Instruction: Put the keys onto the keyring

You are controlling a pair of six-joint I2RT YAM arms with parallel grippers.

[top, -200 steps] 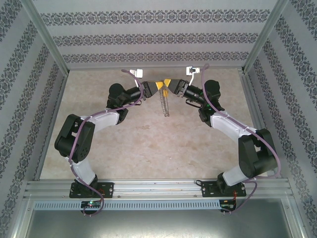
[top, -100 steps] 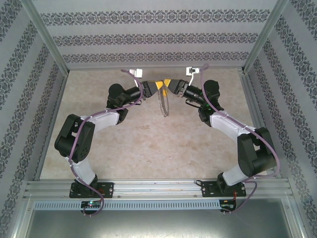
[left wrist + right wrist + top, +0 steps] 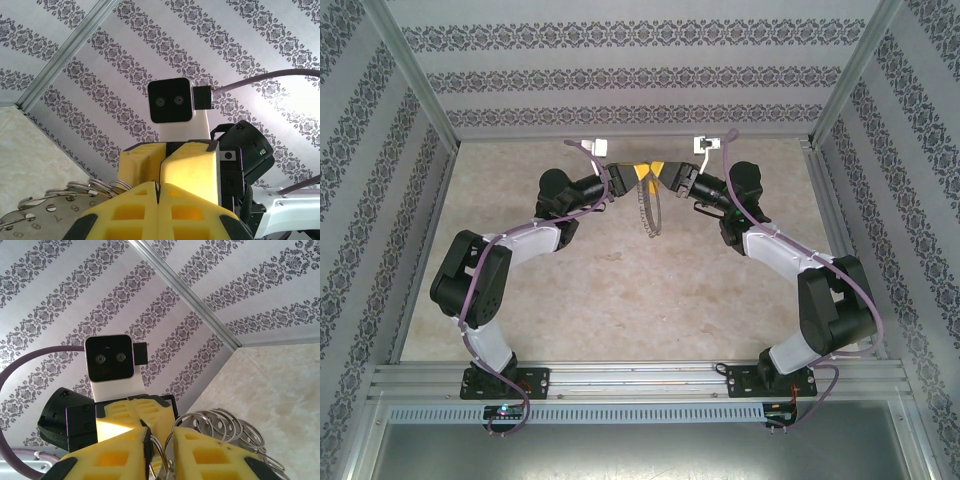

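Both grippers meet tip to tip above the far middle of the table. The keyring (image 3: pixel 647 208), a thin grey hoop with a fringe of small rings and numbered tags, hangs edge-on below them. My left gripper (image 3: pixel 640 172) is shut, with a thin dark edge pinched at its tips (image 3: pixel 158 186); the keyring's fringe (image 3: pixel 75 192) runs in from the left behind its finger. My right gripper (image 3: pixel 663 170) faces it. Its fingers stand slightly apart (image 3: pixel 160 431), and the hoop's wire passes through the gap against the left pad. The fringe (image 3: pixel 220 422) fans out to the right. The key is hidden.
The tan table (image 3: pixel 620 290) is boxed in by patterned walls and aluminium posts (image 3: pixel 415 90). In the left wrist view the right arm's white wrist camera (image 3: pixel 171 100) sits just above its fingers. The left arm's camera (image 3: pixel 109 359) shows likewise in the right wrist view.
The hanging keyring has turned slightly more open. The right gripper has closed a little, and the left arm has barely moved.
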